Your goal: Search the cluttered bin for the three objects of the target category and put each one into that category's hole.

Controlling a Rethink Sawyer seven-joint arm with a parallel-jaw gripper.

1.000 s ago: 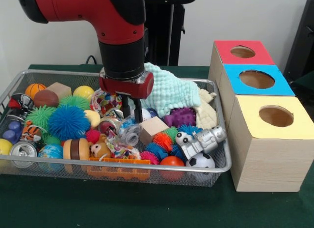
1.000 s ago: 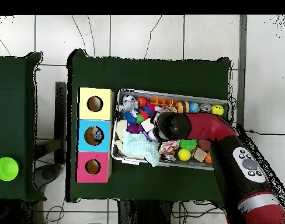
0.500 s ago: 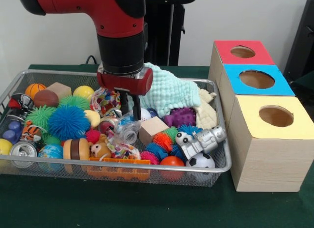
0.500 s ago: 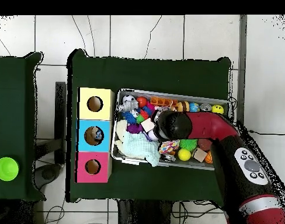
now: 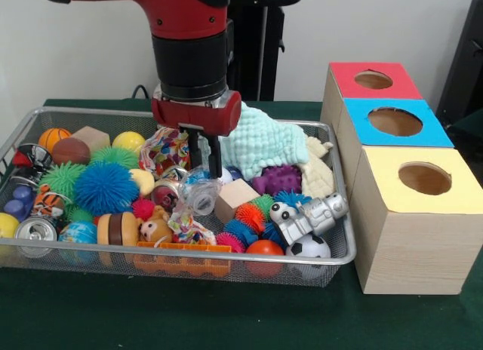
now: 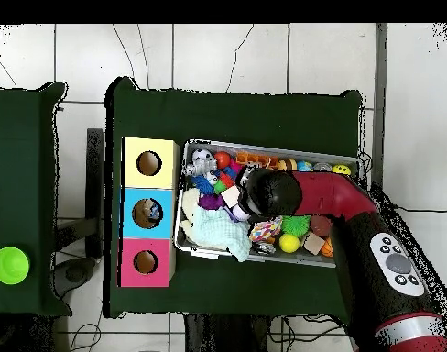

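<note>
The wire mesh bin (image 5: 332, 244) holds many toys; it also shows in the overhead view (image 6: 269, 261). My gripper (image 5: 204, 169) hangs over the bin's middle, shut on a clear crinkly plastic lump (image 5: 199, 193) that it holds just above the clutter. The other clear lumps are not visible among the toys. The blue-topped box with its round hole (image 5: 395, 121) stands to the right of the bin, between the red-topped and yellow-topped boxes; its hole also shows in the overhead view (image 6: 147, 213). In the overhead view the arm (image 6: 305, 194) covers the gripper.
A mint cloth (image 5: 264, 139) lies at the bin's back right. A wooden block (image 5: 236, 197), a silver robot toy (image 5: 308, 217), spiky balls (image 5: 104, 187) and a metal can (image 5: 34, 233) crowd the bin. The red-topped box (image 5: 373, 80) and the yellow-topped box (image 5: 423, 179) flank the blue one.
My gripper has risen from the clutter with the clear plastic lump in its fingers. The toys beneath stayed put.
</note>
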